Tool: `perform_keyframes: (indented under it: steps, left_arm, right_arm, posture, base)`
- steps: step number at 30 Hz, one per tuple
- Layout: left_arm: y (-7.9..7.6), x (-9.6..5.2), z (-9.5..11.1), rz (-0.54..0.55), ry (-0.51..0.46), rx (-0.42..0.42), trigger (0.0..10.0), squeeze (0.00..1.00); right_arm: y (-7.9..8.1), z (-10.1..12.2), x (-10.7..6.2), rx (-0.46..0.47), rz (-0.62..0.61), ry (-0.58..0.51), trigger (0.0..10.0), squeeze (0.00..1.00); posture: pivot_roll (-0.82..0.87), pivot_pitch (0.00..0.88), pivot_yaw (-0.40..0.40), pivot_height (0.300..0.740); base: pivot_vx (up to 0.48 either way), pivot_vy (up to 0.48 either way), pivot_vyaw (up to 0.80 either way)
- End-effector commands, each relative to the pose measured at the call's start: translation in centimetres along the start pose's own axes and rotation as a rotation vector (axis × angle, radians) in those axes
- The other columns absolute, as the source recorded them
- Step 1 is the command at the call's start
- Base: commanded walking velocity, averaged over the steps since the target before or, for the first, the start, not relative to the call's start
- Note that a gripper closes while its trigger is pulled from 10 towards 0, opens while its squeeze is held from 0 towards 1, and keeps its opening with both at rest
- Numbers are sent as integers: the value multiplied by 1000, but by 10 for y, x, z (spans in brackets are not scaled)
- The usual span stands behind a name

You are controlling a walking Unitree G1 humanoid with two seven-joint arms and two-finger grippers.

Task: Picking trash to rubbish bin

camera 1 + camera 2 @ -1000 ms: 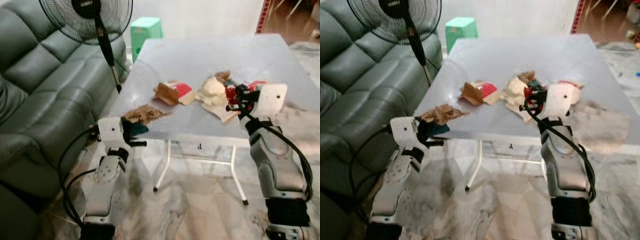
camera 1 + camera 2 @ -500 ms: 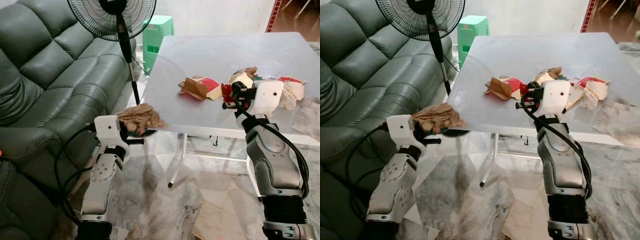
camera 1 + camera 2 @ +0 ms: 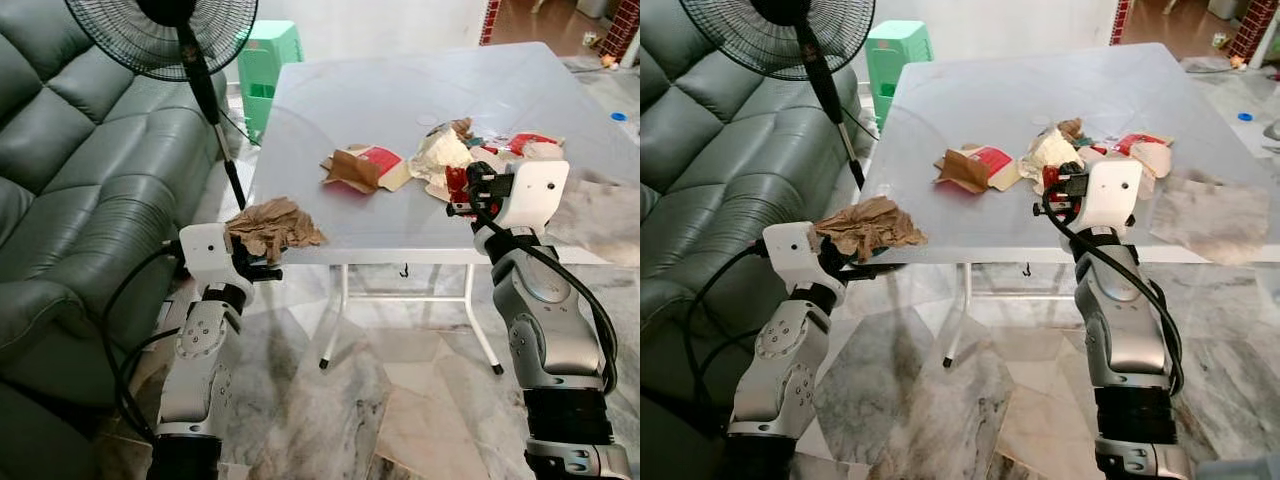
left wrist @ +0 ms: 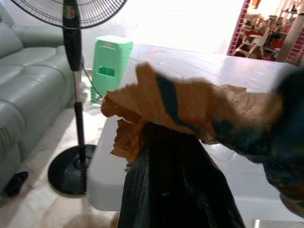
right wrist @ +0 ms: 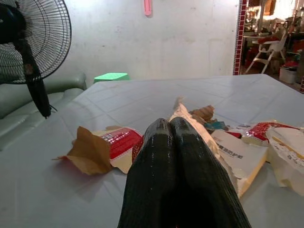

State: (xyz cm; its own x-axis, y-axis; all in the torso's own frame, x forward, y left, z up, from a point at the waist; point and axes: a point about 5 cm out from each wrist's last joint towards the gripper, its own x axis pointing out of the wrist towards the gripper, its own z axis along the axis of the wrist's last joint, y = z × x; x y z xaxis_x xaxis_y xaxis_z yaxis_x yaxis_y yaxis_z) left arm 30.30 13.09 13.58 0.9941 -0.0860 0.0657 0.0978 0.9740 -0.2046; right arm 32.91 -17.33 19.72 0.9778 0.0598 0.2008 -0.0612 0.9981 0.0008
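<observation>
Left gripper [image 3: 268, 262] clamps a crumpled brown paper [image 3: 272, 224], lifted clear of the table's near left corner.

One second ago that paper was already held in the left fingers at the white folding table's edge; half a second ago it was still off the surface in the left fingers, and now it rides at table height beside the corner, so one piece of trash is picked and only needs carrying to a bin, which I cannot find in these pictures. Right gripper [image 3: 459, 196] hovers with fingers pressed together and empty over the near edge, just short of the remaining wrappers [image 3: 470, 155] and the red-and-brown carton [image 3: 362, 168]. Camera framing has shifted between frames, so the standing fan [image 3: 170, 30] and sofa [image 3: 70, 150] only appear displaced.
</observation>
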Motion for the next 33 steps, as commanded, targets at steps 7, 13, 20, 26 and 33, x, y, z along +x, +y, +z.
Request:
perform_keyframes:
  steps: [7, 13, 20, 26, 33]
  left_arm:
    - [-4, 1, 0, -19, 8, -3, 0, 0]
    - [-4, 1, -1, -22, 11, -6, 0, 0]
    - [-3, 2, 0, -20, 11, -14, 0, 0]
    - [-4, 2, 0, -32, 13, 6, 0, 0]
    - [-4, 1, -2, -37, 18, 2, 0, 0]
  right_arm:
    - [2, 3, 1, -8, -1, -3, 10000, 0]
    - [1, 3, 2, -11, -3, -3, 10000, 0]
    - [1, 3, 2, -10, -1, -8, 10000, 0]
    - [2, 4, 2, -13, 2, -15, 10000, 0]
    - [2, 4, 3, -15, 2, -14, 10000, 0]
  posture:
    - [-46, 43, 81, 740]
    - [-45, 44, 81, 740]
    - [-44, 43, 81, 740]
    - [-43, 44, 81, 740]
    - [-42, 42, 81, 740]
  base:
    - [0, 0, -787]
    - [0, 0, -786]
    - [0, 0, -646]
    - [0, 0, 0]
    - [171, -276, 0]
